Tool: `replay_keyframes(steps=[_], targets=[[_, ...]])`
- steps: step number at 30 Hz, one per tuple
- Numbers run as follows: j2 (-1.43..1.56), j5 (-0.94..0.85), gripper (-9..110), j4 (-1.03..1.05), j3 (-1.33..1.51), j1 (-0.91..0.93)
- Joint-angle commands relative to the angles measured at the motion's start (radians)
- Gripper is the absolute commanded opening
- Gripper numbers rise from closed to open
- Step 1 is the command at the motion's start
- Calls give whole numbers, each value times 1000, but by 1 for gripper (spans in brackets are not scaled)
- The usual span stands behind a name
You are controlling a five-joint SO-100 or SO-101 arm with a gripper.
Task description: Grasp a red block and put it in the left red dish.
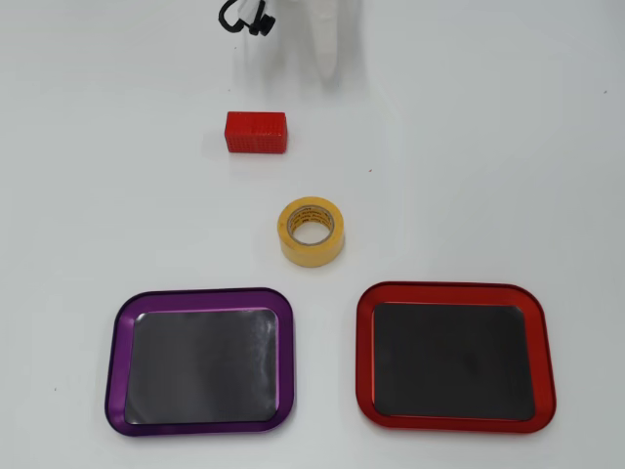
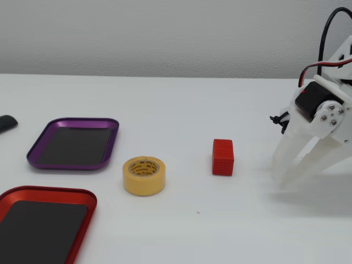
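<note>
The red block (image 1: pixel 256 132) lies on the white table, in the upper middle of the overhead view; in the fixed view it (image 2: pixel 223 157) stands right of centre. The red dish (image 1: pixel 365 357) with its black base is at the lower right of the overhead view and at the lower left of the fixed view (image 2: pixel 49 191). My white gripper (image 2: pixel 283 179) points down at the table to the right of the block, apart from it. Its fingertips come together and hold nothing. In the overhead view the gripper (image 1: pixel 330 66) is faint against the table, above and right of the block.
A yellow tape roll (image 1: pixel 312 232) lies between the block and the trays. A purple-rimmed tray (image 1: pixel 117 362) sits beside the red dish. A dark object (image 2: pixel 5 122) lies at the left edge of the fixed view. A black cable (image 1: pixel 239 18) shows at the top of the overhead view.
</note>
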Motion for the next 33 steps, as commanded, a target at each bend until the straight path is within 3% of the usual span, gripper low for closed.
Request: replay_keyframes(steps=[1,9,17,23,33], targets=[[120,135,0,-23,6,9],[120,12,0,-77,-26,57],[54,8,0,-87,-225,160],[-360,8,2,-46,-460,261],[-1077,3,30,183,-963,256]])
